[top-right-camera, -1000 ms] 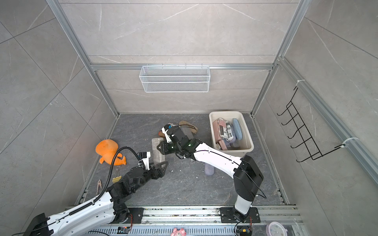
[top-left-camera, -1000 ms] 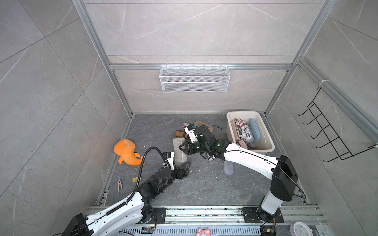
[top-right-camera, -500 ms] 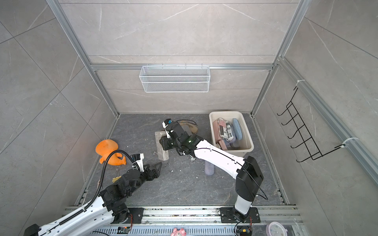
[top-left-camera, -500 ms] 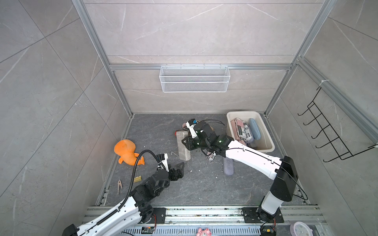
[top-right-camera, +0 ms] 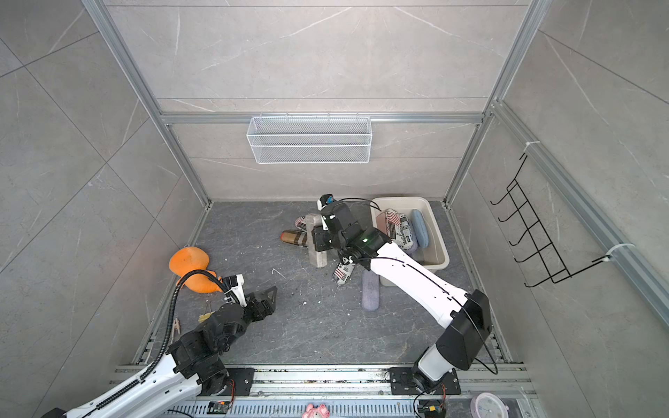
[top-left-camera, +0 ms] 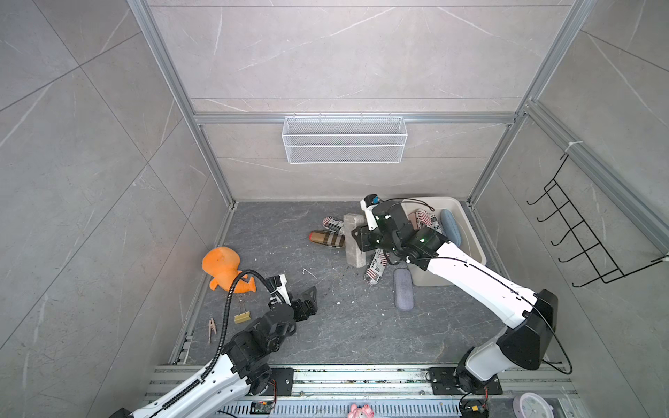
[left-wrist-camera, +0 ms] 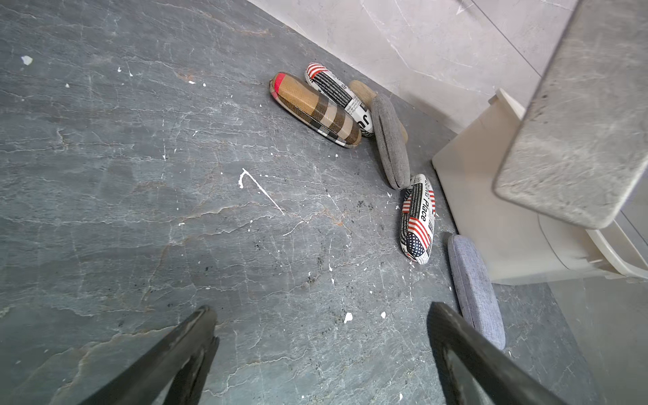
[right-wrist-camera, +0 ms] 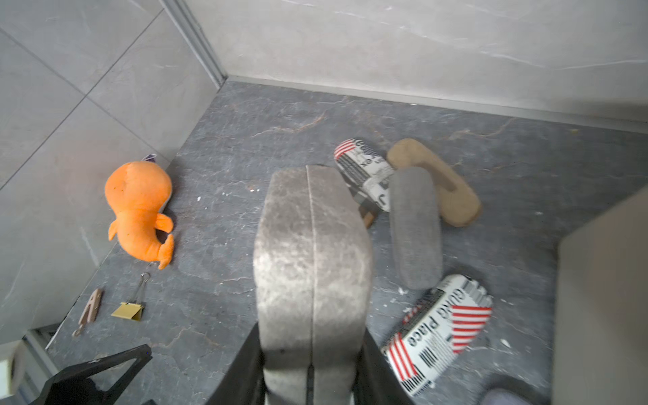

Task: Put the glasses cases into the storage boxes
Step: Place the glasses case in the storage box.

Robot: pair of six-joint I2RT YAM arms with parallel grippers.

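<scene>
Right gripper [top-left-camera: 362, 241]: jaws closed partway across the middle of a mottled grey hard case [right-wrist-camera: 312, 263], seam facing the wrist camera. Held by the middle and carried clear of the floor [top-left-camera: 289, 224], probably so as to clear the rolled rim of the cream-white tub [top-left-camera: 475, 237] just beside it. Not yet over the opening; case above the pile outside the tub's wall.

Left gripper [left-wrist-camera: 321, 315]: jaws spread wide, nothing between them, hanging low over bare floor well apart from the pile. Likely parked out of the way, leaving room for the carry.

Beneath and around the held case, on the floor:
- brown plaid case [top-left-camera: 327, 239], with a newspaper-print case [top-left-camera: 333, 224] against it
- grey fabric case [left-wrist-camera: 390, 140], overlapping a tan case [right-wrist-camera: 434, 182]
- flag-and-newsprint case [top-left-camera: 374, 269] and lilac case [top-left-camera: 403, 289], near the tub's outer wall

Already inside the tub: blue case [top-left-camera: 450, 226], another newsprint case [top-left-camera: 427, 222], something pink partly hidden by the arm.

Off to the side, no part of the job: orange plush toy [top-left-camera: 224, 266], binder clip [top-left-camera: 242, 316], clothes peg [top-left-camera: 212, 329].

Against a second ago: mottled case then already off the floor in the right jaws, open left gripper at its lower end; now higher and swung toward the tub. Left arm drawn back toward its base, jaws as wide as before. Other cases unmoved.
</scene>
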